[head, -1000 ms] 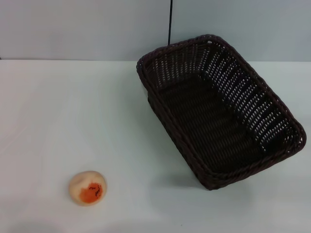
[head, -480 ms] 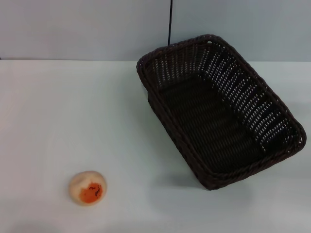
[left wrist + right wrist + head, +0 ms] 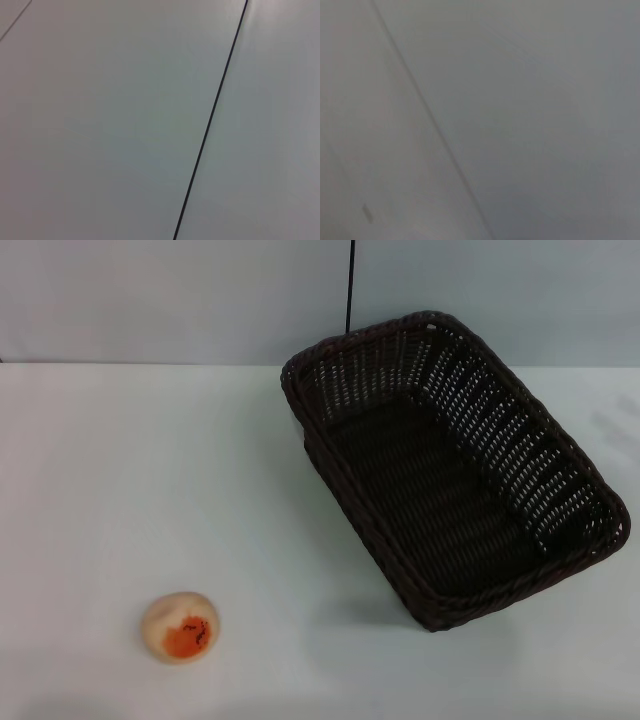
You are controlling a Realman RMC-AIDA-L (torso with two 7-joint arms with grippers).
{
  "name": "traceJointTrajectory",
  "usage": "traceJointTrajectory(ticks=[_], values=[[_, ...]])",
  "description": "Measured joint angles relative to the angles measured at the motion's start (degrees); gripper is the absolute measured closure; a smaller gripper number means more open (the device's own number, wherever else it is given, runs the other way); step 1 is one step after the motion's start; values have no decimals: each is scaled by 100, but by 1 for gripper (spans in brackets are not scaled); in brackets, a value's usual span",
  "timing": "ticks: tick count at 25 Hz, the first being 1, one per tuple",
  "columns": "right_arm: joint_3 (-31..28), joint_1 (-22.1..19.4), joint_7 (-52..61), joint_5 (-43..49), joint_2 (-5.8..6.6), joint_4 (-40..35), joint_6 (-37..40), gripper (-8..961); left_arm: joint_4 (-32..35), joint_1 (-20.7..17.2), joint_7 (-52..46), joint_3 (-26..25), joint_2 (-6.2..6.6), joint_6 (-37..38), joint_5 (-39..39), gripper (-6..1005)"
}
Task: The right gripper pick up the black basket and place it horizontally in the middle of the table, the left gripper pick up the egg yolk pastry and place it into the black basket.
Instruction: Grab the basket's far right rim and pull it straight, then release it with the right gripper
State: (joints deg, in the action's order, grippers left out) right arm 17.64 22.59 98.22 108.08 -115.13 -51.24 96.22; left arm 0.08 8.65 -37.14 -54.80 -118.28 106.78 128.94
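The black basket (image 3: 450, 465) is a large dark woven rectangle on the right half of the white table (image 3: 150, 460). It lies at a slant, one short end toward the back middle and the other toward the right front. It is empty. The egg yolk pastry (image 3: 180, 627) is a small cream ball with an orange patch, alone at the front left of the table. Neither gripper shows in any view. Both wrist views show only a plain pale wall.
A pale wall (image 3: 170, 300) stands behind the table, with a thin dark vertical seam (image 3: 350, 285) just behind the basket. The same seam (image 3: 210, 120) crosses the left wrist view.
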Motion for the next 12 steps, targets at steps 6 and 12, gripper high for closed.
traceJointTrajectory(ticks=[6,12], values=[[265,470,1751,918,152,-1391,590,326,-16,56,-25,70,-19,-138,0,292],[1039,942,2934,2010,235,-2334,790,303,-81,54,-39,161,-28,-173,-1,293]])
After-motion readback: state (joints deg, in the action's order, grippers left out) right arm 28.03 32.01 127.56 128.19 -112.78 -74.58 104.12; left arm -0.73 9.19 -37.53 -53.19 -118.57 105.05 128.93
